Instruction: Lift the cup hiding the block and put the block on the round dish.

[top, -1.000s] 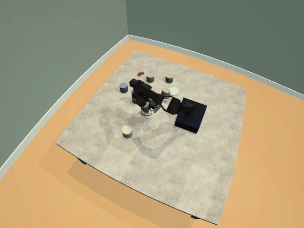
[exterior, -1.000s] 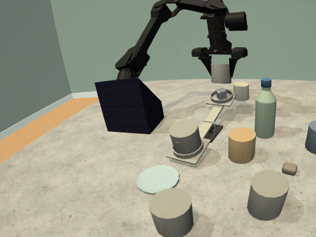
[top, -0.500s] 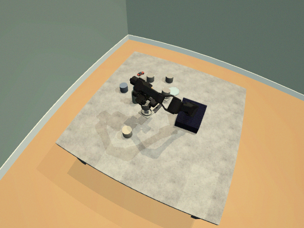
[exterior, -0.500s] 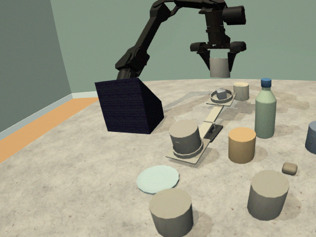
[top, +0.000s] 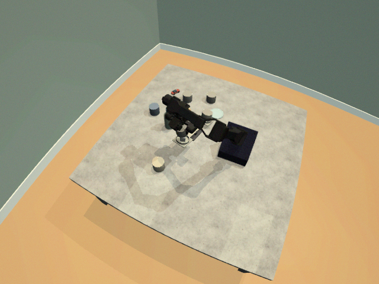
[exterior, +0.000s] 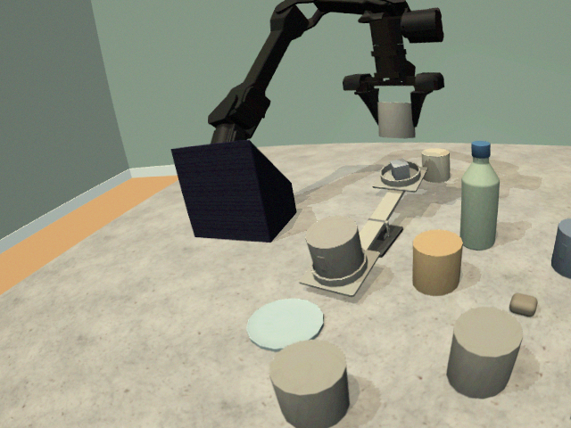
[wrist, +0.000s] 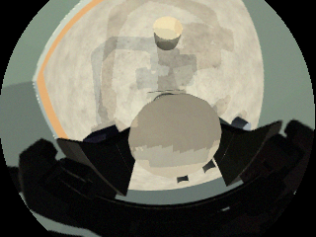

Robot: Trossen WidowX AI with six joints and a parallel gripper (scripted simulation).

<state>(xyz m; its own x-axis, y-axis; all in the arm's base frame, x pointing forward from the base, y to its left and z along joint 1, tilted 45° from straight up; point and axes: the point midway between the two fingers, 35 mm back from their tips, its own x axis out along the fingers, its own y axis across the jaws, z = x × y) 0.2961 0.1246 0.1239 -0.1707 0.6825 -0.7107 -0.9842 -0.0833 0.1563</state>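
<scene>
Gripping cup (exterior: 395,119) in pincer (exterior: 394,109) (held high), block (exterior: 400,169) directly below

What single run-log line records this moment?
end effector: shut on lifted cup | block: exposed on far pan | other cup: untouched | dish: bare

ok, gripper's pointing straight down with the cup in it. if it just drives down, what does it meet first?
Most likely the small block on the far balance pad, met first by the held cup, not the gripper; exact alignment is uncertain.
</scene>
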